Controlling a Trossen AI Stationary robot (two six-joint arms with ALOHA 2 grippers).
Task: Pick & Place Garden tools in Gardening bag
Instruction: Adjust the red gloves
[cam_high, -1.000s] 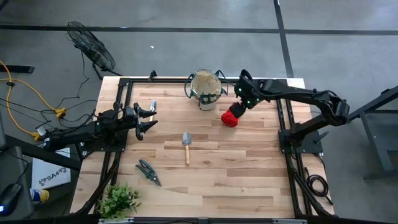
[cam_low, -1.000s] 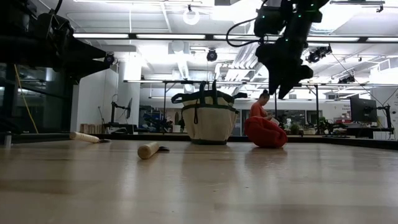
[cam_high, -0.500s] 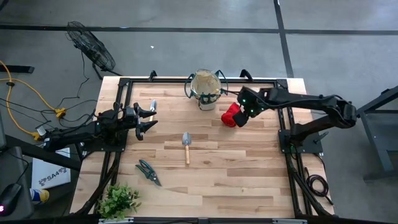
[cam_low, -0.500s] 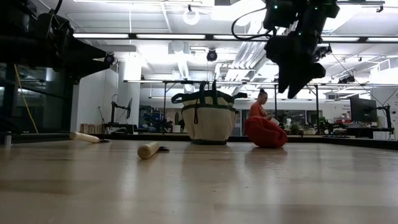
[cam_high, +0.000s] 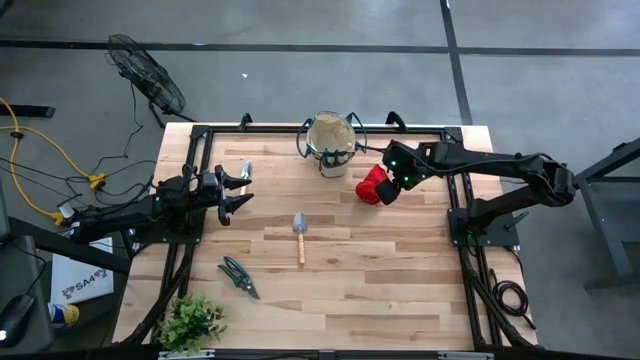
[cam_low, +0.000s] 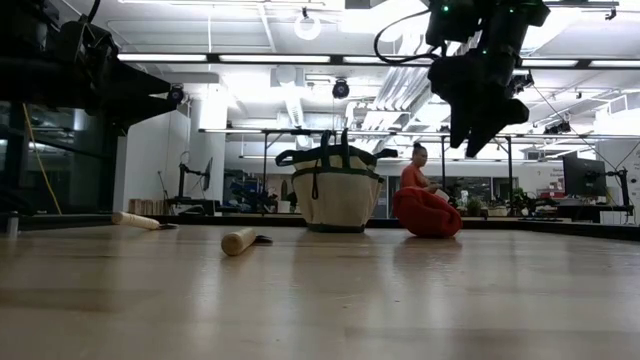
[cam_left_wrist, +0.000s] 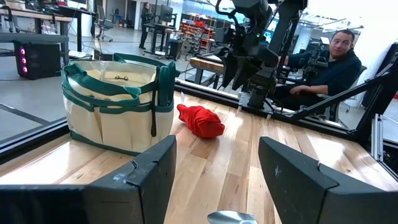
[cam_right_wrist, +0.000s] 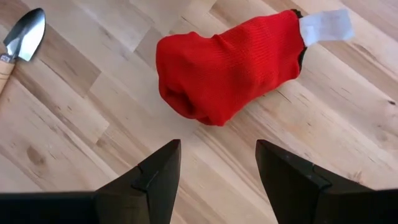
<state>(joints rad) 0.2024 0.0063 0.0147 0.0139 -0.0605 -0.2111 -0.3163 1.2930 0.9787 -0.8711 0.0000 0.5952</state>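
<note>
Below the right gripper's (cam_right_wrist: 214, 180) half-open jaws lies a red cloth bundle (cam_right_wrist: 227, 65), beside the gardening bag (cam_high: 332, 146).
It looks soft and light; pinching its bunched middle seems safest. Left gripper (cam_high: 238, 191) waits open.

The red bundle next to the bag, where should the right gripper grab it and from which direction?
Grip the red bundle across its narrower middle, coming straight down from above. It lies flat on the table and the open right gripper already hangs above it.

I'm working in a big open robotics lab: concrete floor (cam_high: 300, 25), ceiling strip lights (cam_low: 200, 57), other benches (cam_left_wrist: 37, 38) behind, and a person (cam_left_wrist: 323, 59) seated nearby.
</note>
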